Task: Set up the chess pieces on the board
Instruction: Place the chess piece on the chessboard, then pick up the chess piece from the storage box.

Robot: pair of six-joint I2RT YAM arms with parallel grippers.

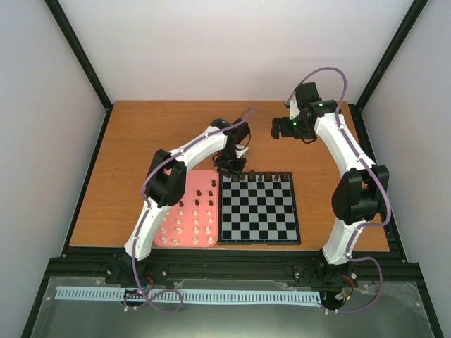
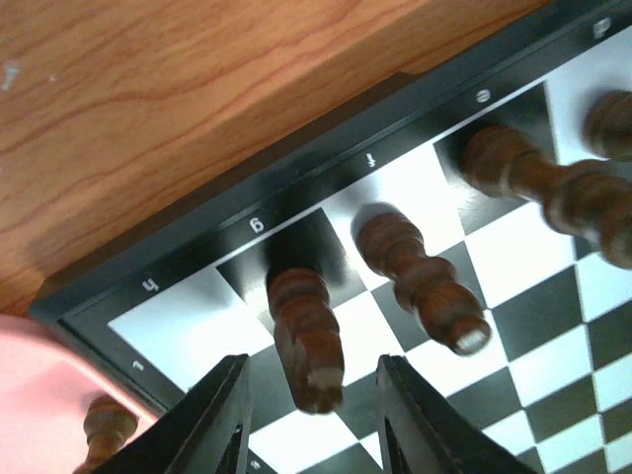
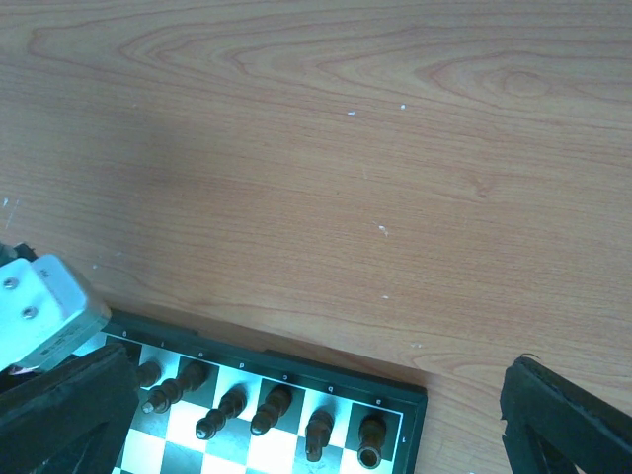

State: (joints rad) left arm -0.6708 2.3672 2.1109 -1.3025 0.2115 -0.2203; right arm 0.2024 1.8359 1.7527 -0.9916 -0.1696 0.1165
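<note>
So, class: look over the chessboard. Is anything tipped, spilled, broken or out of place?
Nothing stands out. The dark pieces on the far row of the board stand upright, one per square. The left claw straddles one without touching it. The corner square is bare, simply unfilled.

Dark pieces upright along board edge

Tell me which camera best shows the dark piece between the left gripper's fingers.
The left wrist view: the dark piece stands on the board, close up, with gaps to both fingers of the left gripper. From the top it is too small to pick out; the right wrist shows only a distant row.
</note>
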